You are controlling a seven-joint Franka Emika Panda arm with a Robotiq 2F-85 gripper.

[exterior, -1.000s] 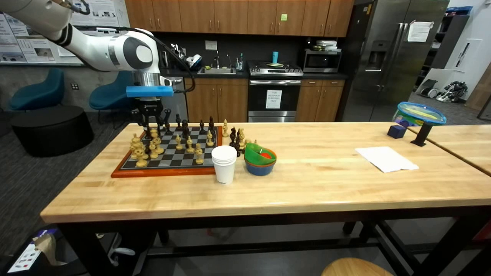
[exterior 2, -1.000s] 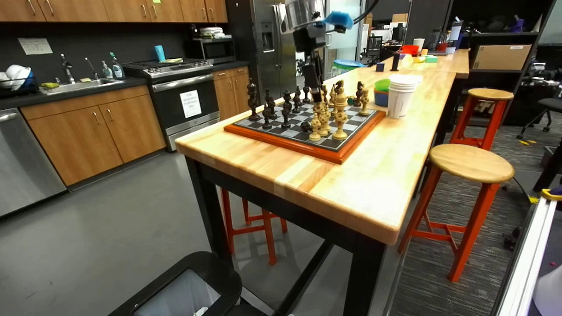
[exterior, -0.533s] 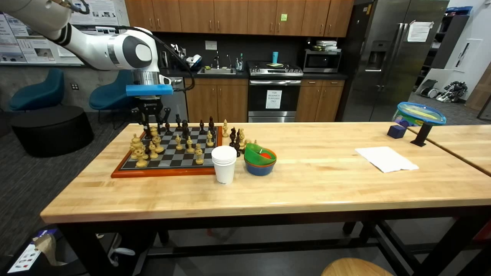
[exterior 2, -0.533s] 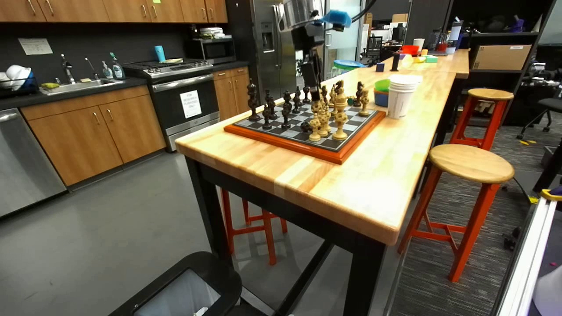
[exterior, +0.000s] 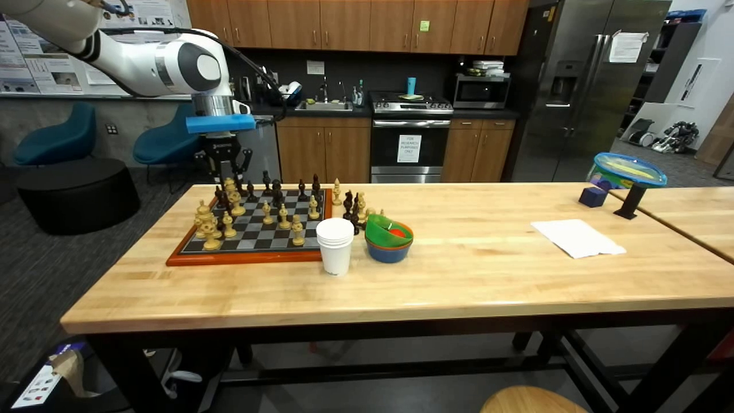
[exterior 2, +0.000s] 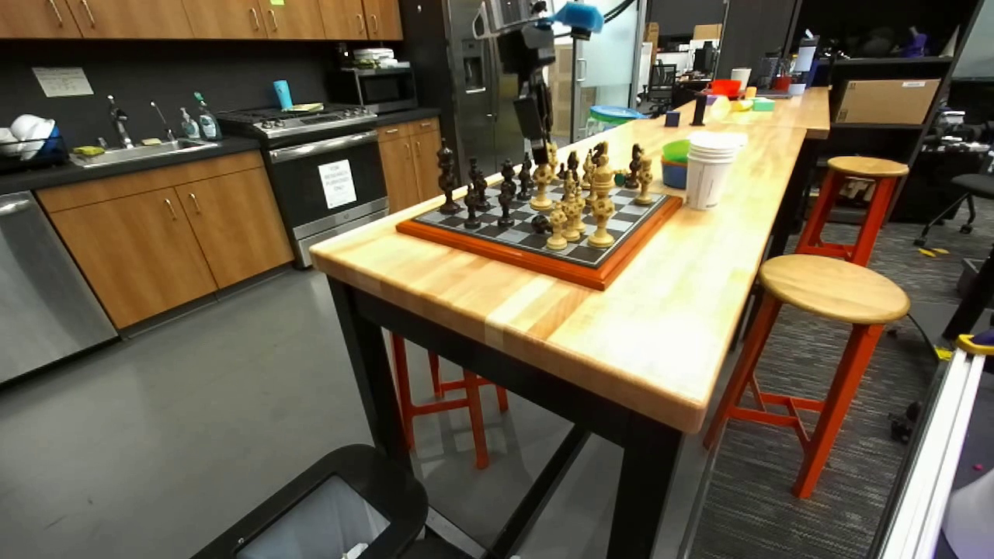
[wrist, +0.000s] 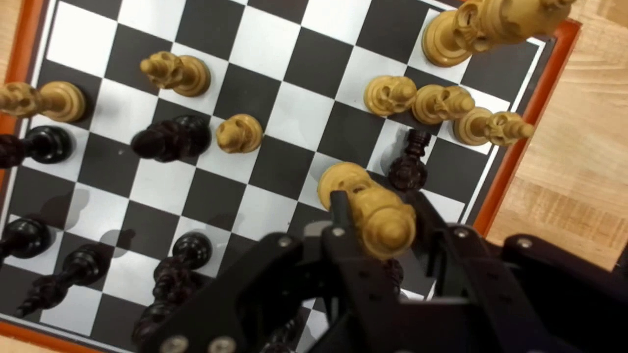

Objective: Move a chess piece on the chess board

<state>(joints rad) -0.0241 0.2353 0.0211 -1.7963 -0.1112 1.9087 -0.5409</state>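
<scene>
The black two-fingered hand (wrist: 378, 198) grips a tall pale carved chess piece (wrist: 383, 215), roughly upright, on or just above the checkered red-framed wooden chess board (wrist: 500, 186); which is unclear. Dragged sideways, its base could shove the toppled dark chess piece (wrist: 410, 166); rounded carving might slip.

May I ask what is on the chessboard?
Light pieces, dark pieces and a fallen dark piece. In the wrist view, the end effector, holding a light piece, hides part of the board.
</scene>
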